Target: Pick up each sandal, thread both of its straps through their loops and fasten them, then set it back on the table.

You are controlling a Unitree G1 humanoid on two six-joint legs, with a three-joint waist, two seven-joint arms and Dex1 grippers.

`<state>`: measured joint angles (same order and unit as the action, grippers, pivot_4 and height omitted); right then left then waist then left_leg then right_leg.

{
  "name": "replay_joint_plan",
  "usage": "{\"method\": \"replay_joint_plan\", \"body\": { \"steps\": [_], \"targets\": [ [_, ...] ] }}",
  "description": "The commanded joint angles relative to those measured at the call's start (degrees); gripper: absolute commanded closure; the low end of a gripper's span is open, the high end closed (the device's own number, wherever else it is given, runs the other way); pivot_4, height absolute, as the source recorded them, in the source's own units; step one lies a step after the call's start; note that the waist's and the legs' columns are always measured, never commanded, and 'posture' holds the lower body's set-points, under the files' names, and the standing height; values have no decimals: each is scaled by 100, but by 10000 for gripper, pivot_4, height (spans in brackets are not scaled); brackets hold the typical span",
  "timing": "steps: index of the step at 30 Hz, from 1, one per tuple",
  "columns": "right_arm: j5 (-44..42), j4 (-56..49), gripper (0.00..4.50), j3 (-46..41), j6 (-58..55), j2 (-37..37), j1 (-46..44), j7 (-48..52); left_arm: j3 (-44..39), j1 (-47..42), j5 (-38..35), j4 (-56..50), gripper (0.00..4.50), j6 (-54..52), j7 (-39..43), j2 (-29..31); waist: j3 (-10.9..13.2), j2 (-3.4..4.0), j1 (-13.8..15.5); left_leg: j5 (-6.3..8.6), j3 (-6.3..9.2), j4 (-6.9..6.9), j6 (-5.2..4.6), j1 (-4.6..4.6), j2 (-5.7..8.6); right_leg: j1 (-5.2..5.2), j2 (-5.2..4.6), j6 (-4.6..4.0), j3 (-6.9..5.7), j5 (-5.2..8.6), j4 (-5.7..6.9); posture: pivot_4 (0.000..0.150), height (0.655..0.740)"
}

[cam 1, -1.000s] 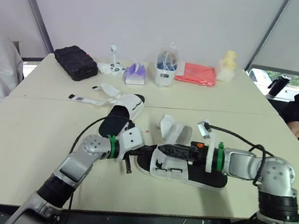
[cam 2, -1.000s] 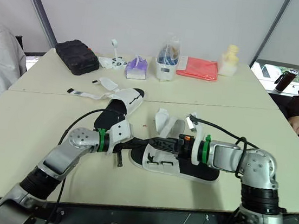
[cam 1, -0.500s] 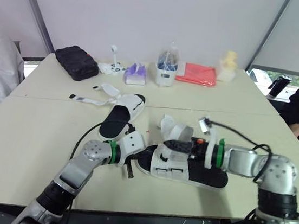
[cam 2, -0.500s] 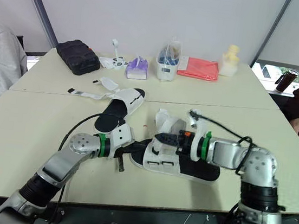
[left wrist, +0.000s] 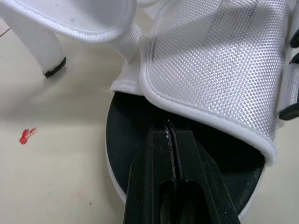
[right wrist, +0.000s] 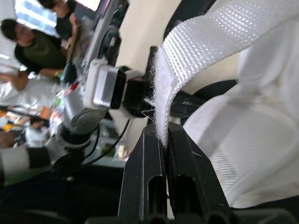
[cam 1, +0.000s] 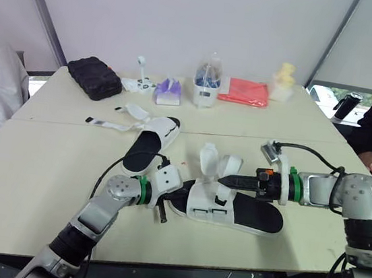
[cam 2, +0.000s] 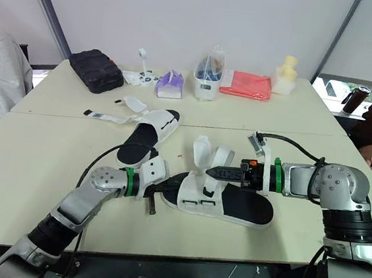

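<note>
Left eye view: white mesh sandal (cam 1: 206, 204), black footbed (cam 1: 255, 216), straps (cam 1: 208, 159) upright, unfastened.

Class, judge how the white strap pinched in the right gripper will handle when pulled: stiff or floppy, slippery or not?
Probably floppy: the strap bends over from the right gripper. Likely light, being thin woven webbing. Its fuzzy edge should grip rather than slip.

The sandal (cam 1: 207, 201) has a coarse white mesh cloth upper with a smooth bound hem, over a matt black sole. Its strap (right wrist: 196, 51) is ribbed woven webbing, fuzzy along one edge. The fingers (left wrist: 152, 177) look like matt black plastic. The table (cam 1: 31, 181) is smooth, matt cream.
</note>
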<state>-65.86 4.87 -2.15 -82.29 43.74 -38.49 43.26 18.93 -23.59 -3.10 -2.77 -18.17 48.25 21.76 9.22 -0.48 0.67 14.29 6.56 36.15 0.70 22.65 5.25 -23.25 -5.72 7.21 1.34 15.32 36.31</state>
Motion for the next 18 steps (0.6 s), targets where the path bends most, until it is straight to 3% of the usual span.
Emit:
{"method": "replay_joint_plan", "body": {
  "steps": [1, 11, 18],
  "targets": [
    [298, -56, 44695, 100, 45, 101, 12, 267, -1, 55, 13, -176, 45000, 36, -47, 11, 0, 0, 3, 0, 0, 0, 0, 0, 1, 0, -1, 0, 0, 0, 0, 1500, 7400],
    [1214, -175, 44695, 508, 490, 224, 218, 812, 8, 62, 35, -177, 45000, 46, -91, 22, 0, 0, 7, 0, -1, 1, 0, 0, 2, 0, -3, 0, 0, 0, -1, 1500, 7400],
    [901, 278, 44695, -224, 142, -53, -153, 903, 29, 69, 42, -156, 45000, 58, -108, 22, 0, 0, 6, 0, 0, 1, 1, 0, 2, 1, -3, 0, 0, 0, -1, 1500, 7400]
  ]
}}
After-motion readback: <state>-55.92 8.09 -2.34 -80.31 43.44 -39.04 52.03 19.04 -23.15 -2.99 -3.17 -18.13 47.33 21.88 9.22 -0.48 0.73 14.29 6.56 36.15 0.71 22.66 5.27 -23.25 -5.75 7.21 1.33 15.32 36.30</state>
